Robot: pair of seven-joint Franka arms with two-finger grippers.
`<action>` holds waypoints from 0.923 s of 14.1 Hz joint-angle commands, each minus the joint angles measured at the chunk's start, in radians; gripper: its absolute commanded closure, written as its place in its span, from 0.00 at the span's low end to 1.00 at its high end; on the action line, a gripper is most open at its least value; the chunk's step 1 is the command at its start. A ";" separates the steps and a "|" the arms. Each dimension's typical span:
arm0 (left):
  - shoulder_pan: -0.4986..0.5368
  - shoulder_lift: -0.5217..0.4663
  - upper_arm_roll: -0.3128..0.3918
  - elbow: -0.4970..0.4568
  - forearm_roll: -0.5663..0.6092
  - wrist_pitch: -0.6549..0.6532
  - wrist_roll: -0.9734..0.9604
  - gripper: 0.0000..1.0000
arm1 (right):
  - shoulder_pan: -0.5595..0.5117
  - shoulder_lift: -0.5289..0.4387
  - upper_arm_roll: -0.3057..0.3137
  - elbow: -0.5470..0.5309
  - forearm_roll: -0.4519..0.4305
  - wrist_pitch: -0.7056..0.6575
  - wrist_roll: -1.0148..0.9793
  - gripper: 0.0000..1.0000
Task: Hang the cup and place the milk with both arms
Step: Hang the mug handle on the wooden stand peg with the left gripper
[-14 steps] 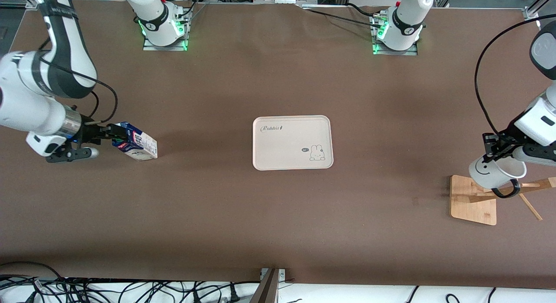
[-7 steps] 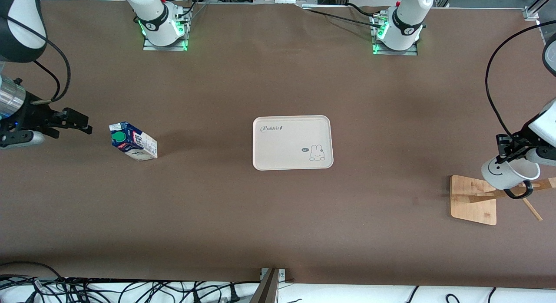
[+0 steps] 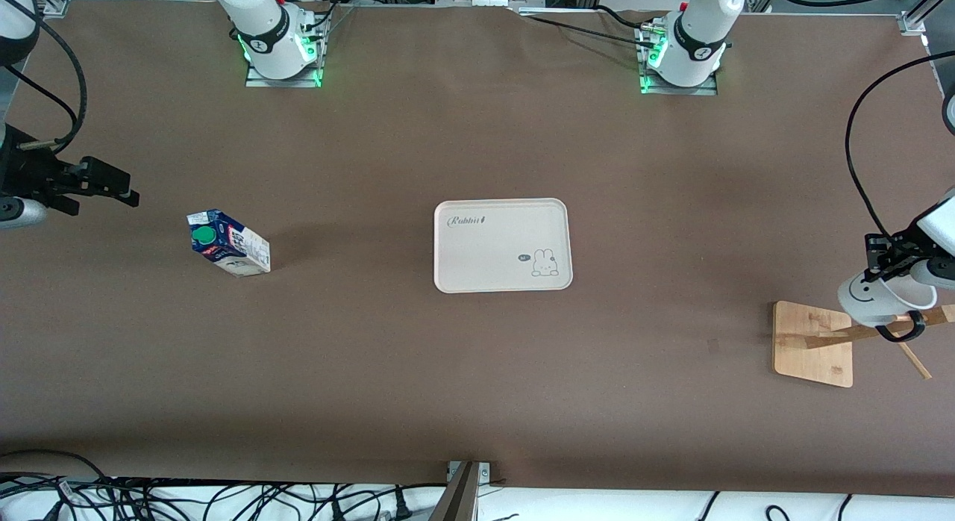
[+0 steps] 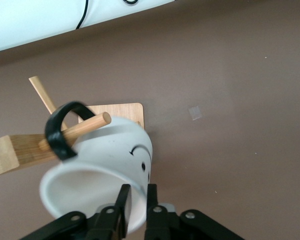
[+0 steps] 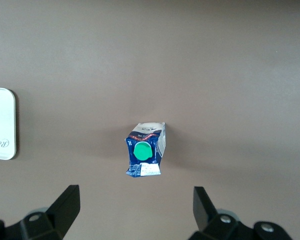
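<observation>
The left tool point(image 4: 136, 197) pinches the rim wall of the smiley-face mug point(image 3: 873, 301), one finger inside the mouth and one outside, with the mug held upright so its black loop handle point(image 4: 60, 131) faces the wooden mug rack point(image 3: 813, 343). That pose looks deliberate: in the left wrist view a round peg point(image 4: 87, 125) of the rack passes through the loop, so the handle appears threaded on, and the rim grip leaves the handle free for it. The mug hangs just below the left tool, over the rack's base board at the left arm's end of the counter point(image 3: 477, 372). Letting go seems the next step, though whether the peg already bears the weight cannot be told.

The right tool point(image 5: 132, 207) hangs in the air with its fingers spread wide and nothing between them. The milk carton point(image 3: 227, 243) stands upright on the counter straight ahead of that gap, well apart from it, green cap point(image 5: 141, 151) uppermost. The white rabbit tray point(image 3: 448, 245) lies mid-counter, bare.
</observation>
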 commanded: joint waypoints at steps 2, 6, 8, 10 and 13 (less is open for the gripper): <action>-0.005 0.014 -0.004 0.035 0.006 -0.011 0.017 0.00 | -0.019 -0.024 0.012 0.015 -0.012 -0.030 -0.010 0.00; -0.080 -0.067 -0.030 0.038 0.010 -0.129 0.003 0.00 | -0.016 -0.024 0.014 0.036 -0.082 -0.060 -0.011 0.00; -0.088 -0.140 -0.076 0.033 0.012 -0.227 -0.029 0.00 | -0.010 -0.022 -0.019 0.035 -0.081 -0.060 -0.013 0.00; -0.079 -0.191 -0.125 0.029 0.044 -0.330 -0.057 0.00 | 0.029 -0.020 -0.053 0.033 -0.081 -0.060 -0.014 0.00; -0.011 -0.218 -0.187 0.007 0.087 -0.401 -0.093 0.00 | 0.101 -0.013 -0.139 0.033 -0.079 -0.060 -0.014 0.00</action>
